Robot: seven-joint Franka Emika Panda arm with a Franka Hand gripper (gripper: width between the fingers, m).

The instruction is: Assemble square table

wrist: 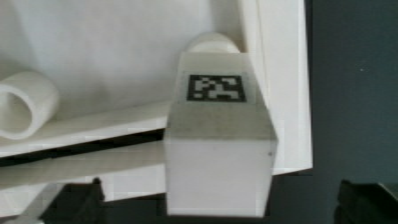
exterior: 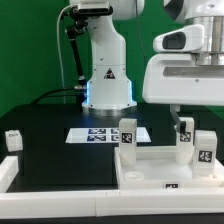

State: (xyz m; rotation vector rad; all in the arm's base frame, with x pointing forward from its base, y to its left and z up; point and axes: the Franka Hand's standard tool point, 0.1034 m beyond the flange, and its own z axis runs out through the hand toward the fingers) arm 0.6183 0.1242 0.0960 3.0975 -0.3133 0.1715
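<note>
The square table's white panel (exterior: pixel 150 160) lies at the front of the black table, with a tag on its front edge (exterior: pixel 170 185). White tagged legs stand on it at the exterior view's left (exterior: pixel 128 138) and right (exterior: pixel 204 148). A third tagged leg (exterior: pixel 185 133) stands at the front right, and my gripper (exterior: pixel 182 118) hangs right over it. In the wrist view this leg (wrist: pixel 217 130) sits between my dark fingers (wrist: pixel 365 198), with a gap on each side. My gripper (wrist: pixel 214 208) is open. A round white leg socket (wrist: pixel 22 105) shows beside it on the panel (wrist: pixel 107 50).
The marker board (exterior: pixel 105 134) lies in front of the robot's base (exterior: pixel 107 80). A loose tagged leg (exterior: pixel 13 140) stands at the exterior view's far left. A plain white bar (exterior: pixel 8 172) runs along the front left.
</note>
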